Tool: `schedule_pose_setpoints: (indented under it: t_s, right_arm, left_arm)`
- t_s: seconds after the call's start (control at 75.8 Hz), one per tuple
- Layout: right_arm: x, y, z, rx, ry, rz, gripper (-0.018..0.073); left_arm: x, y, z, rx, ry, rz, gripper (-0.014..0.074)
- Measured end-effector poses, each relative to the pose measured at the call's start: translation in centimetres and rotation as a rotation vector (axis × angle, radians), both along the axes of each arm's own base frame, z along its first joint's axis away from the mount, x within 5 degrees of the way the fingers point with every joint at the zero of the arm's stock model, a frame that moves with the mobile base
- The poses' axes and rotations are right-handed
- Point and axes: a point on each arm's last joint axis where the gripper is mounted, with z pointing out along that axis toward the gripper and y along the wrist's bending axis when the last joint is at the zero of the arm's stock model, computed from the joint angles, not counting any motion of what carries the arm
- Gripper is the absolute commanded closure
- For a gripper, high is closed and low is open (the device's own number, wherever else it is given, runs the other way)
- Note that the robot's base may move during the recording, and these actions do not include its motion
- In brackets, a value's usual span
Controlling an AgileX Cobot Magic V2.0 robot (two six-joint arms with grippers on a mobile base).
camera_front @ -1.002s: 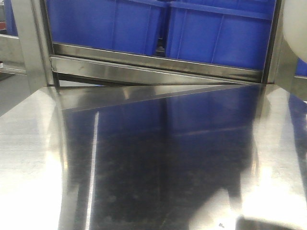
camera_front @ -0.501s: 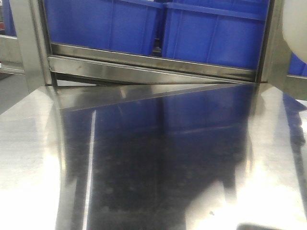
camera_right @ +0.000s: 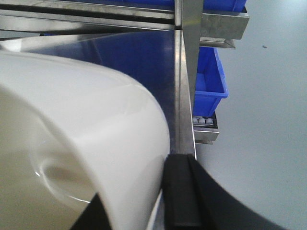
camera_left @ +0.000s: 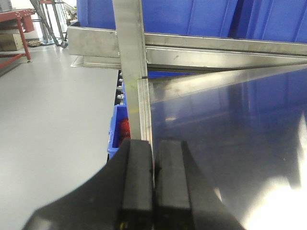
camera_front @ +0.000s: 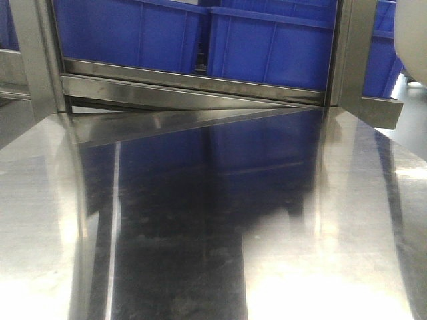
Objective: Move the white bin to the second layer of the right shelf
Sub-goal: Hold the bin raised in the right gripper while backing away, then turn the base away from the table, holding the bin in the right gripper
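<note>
The white bin (camera_right: pixel 81 124) fills the left of the right wrist view, glossy cream-white and held above the steel table. My right gripper (camera_right: pixel 139 196) is shut on its wall, with one black finger (camera_right: pixel 180 191) outside and the other inside the mouth. In the front view only a piece of the bin (camera_front: pixel 411 30) shows at the top right corner. My left gripper (camera_left: pixel 153 165) is shut and empty over the table's left edge. A few small white rollers (camera_right: pixel 204 121) show under a blue crate at the right. I cannot tell which shelf level they belong to.
The mirror-like steel table top (camera_front: pixel 200 220) spreads ahead. Large blue crates (camera_front: pixel 267 43) stand on the rack behind it, above a steel front bar (camera_front: pixel 187 90). A steel upright (camera_front: pixel 347 53) stands at the right and another (camera_left: pixel 129 57) at the left. Another blue crate (camera_right: pixel 208 79) sits low beside the table.
The front view has swung to the right: the rack, crates and right upright have slid left in the picture. The white bin stays at the top right edge.
</note>
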Motion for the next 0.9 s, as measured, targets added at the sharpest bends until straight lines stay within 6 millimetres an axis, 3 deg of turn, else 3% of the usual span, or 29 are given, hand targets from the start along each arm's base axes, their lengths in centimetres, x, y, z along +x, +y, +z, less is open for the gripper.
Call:
schedule_pose_setpoints:
  t_s: [0.897]
  right_arm:
    - [0.01, 0.0, -0.04, 0.0, 0.005, 0.0, 0.0511]
  left_arm:
    - [0.0, 0.0, 0.02, 0.0, -0.002, 0.0, 0.0512]
